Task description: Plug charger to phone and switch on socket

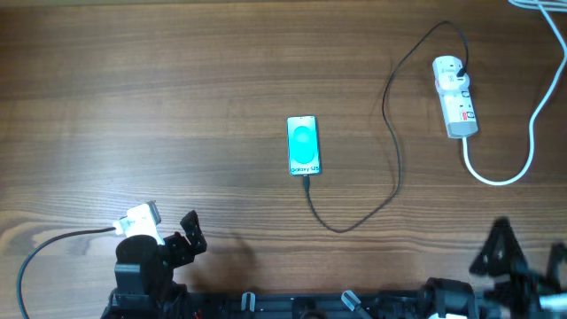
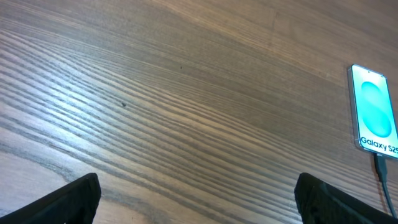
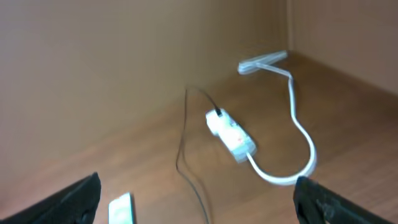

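Both found spread wide and empty at near edge: left gripper [image 2: 198, 180], right gripper [image 3: 198, 180]. Mid-table, noted phone [image 1: 303, 145], lit, with charger [image 1: 399, 173] apparently already at its bottom end. Farther right, noted socket [image 1: 454, 97], switch state unreadable. Risk judged: skidding socket through off-centre press on switch, tugging charger, unseating it from phone.
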`<state>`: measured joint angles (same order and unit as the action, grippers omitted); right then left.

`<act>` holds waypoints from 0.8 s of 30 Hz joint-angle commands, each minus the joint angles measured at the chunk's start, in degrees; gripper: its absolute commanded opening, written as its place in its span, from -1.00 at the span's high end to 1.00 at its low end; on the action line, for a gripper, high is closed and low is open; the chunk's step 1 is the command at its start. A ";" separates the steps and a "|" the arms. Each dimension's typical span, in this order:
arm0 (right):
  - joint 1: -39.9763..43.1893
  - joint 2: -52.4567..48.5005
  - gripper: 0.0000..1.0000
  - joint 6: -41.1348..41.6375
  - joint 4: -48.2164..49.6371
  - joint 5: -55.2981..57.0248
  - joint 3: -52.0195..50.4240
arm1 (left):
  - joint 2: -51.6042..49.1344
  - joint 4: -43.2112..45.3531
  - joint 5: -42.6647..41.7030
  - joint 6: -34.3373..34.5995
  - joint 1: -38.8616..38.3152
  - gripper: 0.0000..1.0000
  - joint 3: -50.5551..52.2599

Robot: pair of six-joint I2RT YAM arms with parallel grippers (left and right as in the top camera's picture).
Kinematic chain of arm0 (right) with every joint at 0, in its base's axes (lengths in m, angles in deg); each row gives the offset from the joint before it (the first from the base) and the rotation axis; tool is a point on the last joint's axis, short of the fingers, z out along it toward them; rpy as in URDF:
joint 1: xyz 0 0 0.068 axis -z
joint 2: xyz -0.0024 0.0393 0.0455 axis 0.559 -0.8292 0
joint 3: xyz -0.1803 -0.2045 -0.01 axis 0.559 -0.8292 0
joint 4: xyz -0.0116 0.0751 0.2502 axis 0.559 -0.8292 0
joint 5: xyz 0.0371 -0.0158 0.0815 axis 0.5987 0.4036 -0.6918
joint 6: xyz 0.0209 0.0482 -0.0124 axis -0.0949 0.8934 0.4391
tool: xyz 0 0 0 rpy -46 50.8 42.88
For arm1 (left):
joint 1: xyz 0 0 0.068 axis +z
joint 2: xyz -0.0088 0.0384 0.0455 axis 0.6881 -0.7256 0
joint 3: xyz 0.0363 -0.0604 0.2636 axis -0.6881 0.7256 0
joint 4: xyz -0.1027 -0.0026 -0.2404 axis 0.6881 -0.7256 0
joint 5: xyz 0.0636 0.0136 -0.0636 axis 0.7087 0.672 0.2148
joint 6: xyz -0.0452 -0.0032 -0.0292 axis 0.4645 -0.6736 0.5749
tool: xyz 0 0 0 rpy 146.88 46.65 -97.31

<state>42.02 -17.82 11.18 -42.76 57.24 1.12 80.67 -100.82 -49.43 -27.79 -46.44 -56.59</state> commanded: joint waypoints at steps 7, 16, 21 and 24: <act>-3.13 6.97 -0.99 -1.25 47.69 -13.27 -40.11 | 0.35 0.15 0.50 0.50 -0.20 -1.00 0.39; -4.76 15.43 -0.99 -0.52 67.87 -14.58 -61.66 | 0.35 0.15 0.50 0.50 -0.20 -1.00 0.39; -4.76 15.47 -0.99 -0.87 67.95 -13.68 -65.53 | 0.35 0.15 0.50 0.50 -0.20 -1.00 0.39; -4.76 15.47 -0.99 -0.79 66.82 -13.51 -67.52 | 0.35 0.15 0.50 0.50 -0.20 -1.00 0.39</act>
<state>37.49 -3.28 10.37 25.24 43.58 -64.65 80.70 -100.79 -49.27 -27.79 -46.44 -56.46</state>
